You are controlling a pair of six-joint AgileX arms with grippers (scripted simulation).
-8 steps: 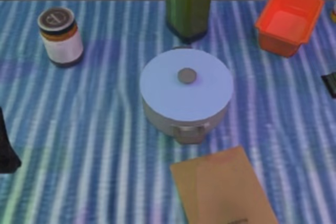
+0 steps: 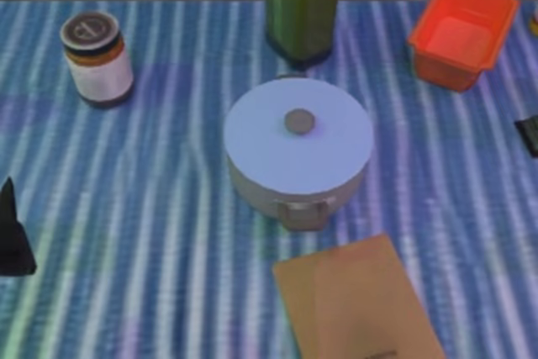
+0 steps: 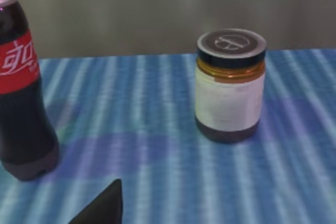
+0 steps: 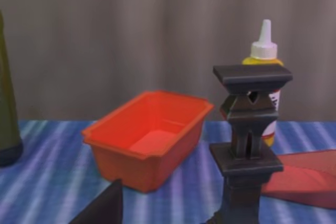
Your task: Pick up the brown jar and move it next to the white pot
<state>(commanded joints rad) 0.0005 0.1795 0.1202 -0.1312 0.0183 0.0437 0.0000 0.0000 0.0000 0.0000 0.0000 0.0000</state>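
The brown jar (image 2: pixel 97 58) stands upright at the table's far left, with a dark lid, an orange band and a white label; the left wrist view shows the jar (image 3: pixel 230 85) ahead, apart from the gripper. The white pot (image 2: pixel 298 145), with lid and grey knob, sits mid-table, well to the jar's right. My left gripper (image 2: pixel 13 233) is at the left edge, nearer the front than the jar, open and empty; one finger (image 3: pixel 105 208) shows. My right gripper (image 2: pixel 528 134) stays parked at the right edge, open, with one finger (image 4: pixel 102 208) in view.
A tall green bottle (image 2: pixel 303 6) stands behind the pot. An orange-red tub (image 2: pixel 462 31) sits at the back right. A brown board (image 2: pixel 357 300) lies in front of the pot. A cola bottle (image 3: pixel 21 87) stands beside the jar. A yellow squeeze bottle (image 4: pixel 262 51) and a dark stand (image 4: pixel 249 129) are near the right gripper.
The left gripper's dark shape at the left edge has shifted slightly. The jar, the pot and the right arm have not moved.
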